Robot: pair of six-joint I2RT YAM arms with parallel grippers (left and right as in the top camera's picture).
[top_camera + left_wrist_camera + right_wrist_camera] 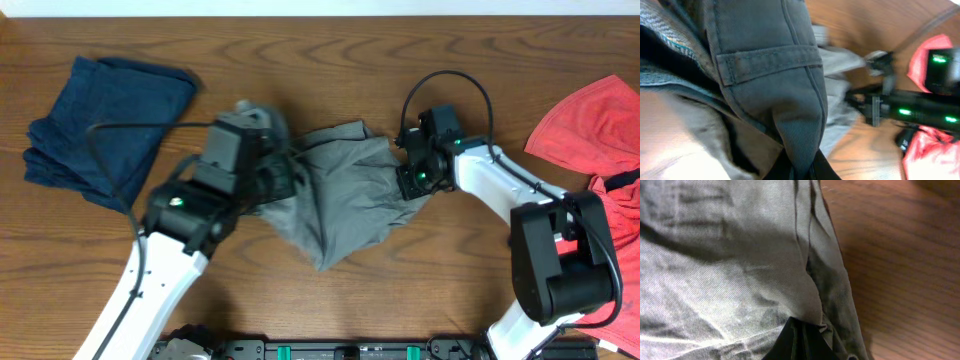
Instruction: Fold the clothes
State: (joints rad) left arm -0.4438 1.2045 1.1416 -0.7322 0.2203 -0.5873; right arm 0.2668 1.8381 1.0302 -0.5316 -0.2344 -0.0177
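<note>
Currently both grippers grasp the garment; slip risk at each pinch.
Garment [340, 200] lies crumpled at frame centre on the table [400, 60], between the left gripper [283, 172] at its left edge and the right gripper [408, 172] at its right edge, each clenched on a thin fold. An uneven pull may free an edge or drag the bunched cloth askew.

Red cloth [590, 120] runs off the overhead view's right edge.
</note>
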